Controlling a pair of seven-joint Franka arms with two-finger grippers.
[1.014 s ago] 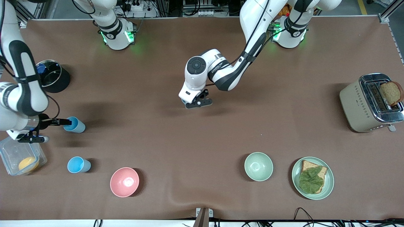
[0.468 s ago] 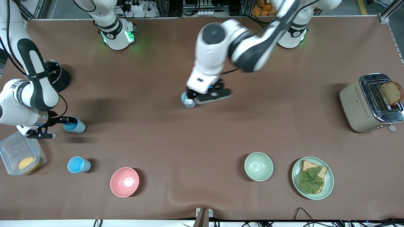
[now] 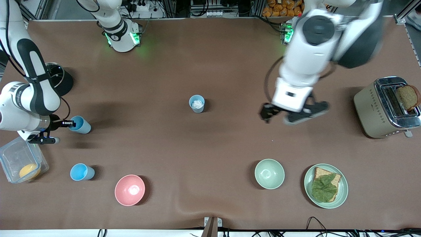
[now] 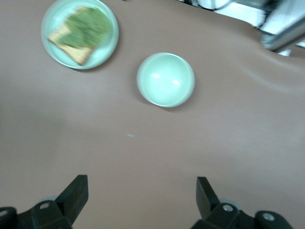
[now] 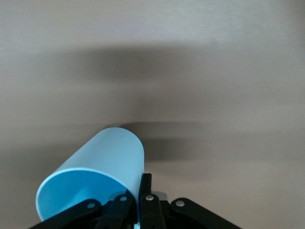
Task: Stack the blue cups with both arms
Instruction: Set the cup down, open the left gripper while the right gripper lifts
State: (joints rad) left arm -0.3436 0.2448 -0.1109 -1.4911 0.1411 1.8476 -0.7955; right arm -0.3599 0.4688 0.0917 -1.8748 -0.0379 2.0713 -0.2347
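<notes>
A dull grey-blue cup (image 3: 197, 103) with a white scrap inside stands alone at the table's middle. My left gripper (image 3: 294, 114) is open and empty, up in the air over bare table between that cup and the toaster; its fingers (image 4: 76, 191) stand wide apart in the left wrist view. My right gripper (image 3: 70, 124) is shut on the rim of a bright sky-blue cup (image 3: 80, 125), which is tilted, at the right arm's end. That cup is low in the right wrist view (image 5: 95, 183). A second sky-blue cup (image 3: 82, 172) stands nearer the front camera.
A pink bowl (image 3: 130, 190), a pale-green bowl (image 3: 269, 173) and a plate with bread and lettuce (image 3: 342, 194) sit along the near edge. A toaster (image 3: 375, 108) stands at the left arm's end. A clear box (image 3: 13, 158) and a black pot (image 3: 62, 82) are by the right arm.
My left gripper let go of the grey-blue cup at the table's middle, rose and swung toward the toaster. My right gripper shifted slightly and closed on the sky-blue cup.
</notes>
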